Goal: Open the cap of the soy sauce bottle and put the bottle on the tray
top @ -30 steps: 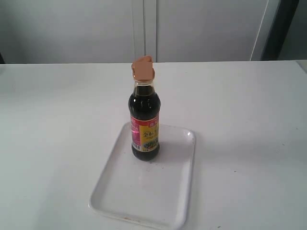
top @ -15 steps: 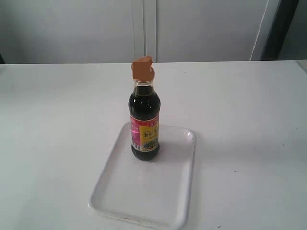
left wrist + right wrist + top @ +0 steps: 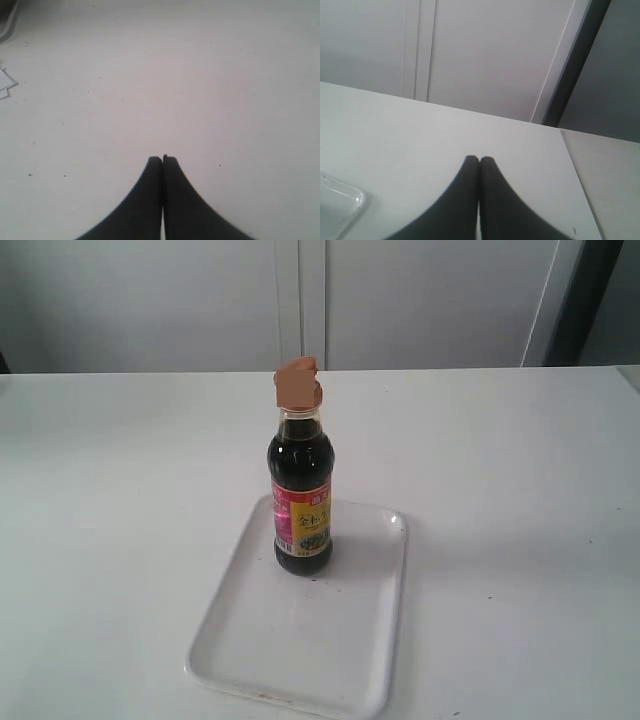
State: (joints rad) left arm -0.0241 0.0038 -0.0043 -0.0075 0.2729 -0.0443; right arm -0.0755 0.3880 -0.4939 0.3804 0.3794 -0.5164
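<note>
The soy sauce bottle (image 3: pixel 301 495), dark with a red and yellow label, stands upright on the far part of the white tray (image 3: pixel 320 660) in the exterior view. Its orange-brown cap (image 3: pixel 297 382) sits on the neck with the lid tilted up at one side. Neither arm shows in the exterior view. My left gripper (image 3: pixel 162 159) is shut over bare white table, holding nothing. My right gripper (image 3: pixel 479 159) is also shut and empty above the table; a corner of the tray (image 3: pixel 342 202) lies off to one side of it.
White table (image 3: pixel 500 490) all round the tray. Grey wall panels (image 3: pixel 400 300) stand behind the table's far edge. A few white paper scraps (image 3: pixel 6 84) lie on the table in the left wrist view. The table's edge (image 3: pixel 580 190) runs close beside the right gripper.
</note>
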